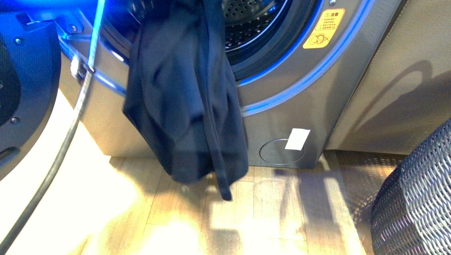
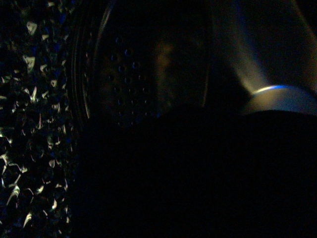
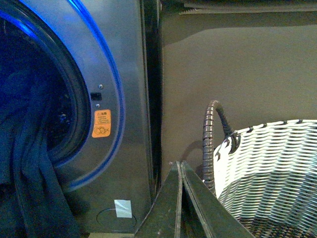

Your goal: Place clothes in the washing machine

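Observation:
The clothes [image 1: 183, 101], a dark navy garment with a long strap, hang from the top of the front view over the lower rim of the washing machine's [image 1: 298, 95] round porthole, reaching almost to the floor. My left gripper is out of the front view above; it is shut on the clothes. The left wrist view is nearly dark: drum holes [image 2: 121, 74] and black fabric show. In the right wrist view the clothes [image 3: 34, 178] drape out of the porthole. My right gripper [image 3: 179, 166] is shut and empty, beside the machine [image 3: 124, 74].
A wicker basket [image 1: 420, 196] stands on the wooden floor at the right; it also shows in the right wrist view [image 3: 277, 168] with its dark handle [image 3: 210, 144]. The open machine door [image 1: 24, 85] is at the left. A cable [image 1: 58, 149] hangs down at the left.

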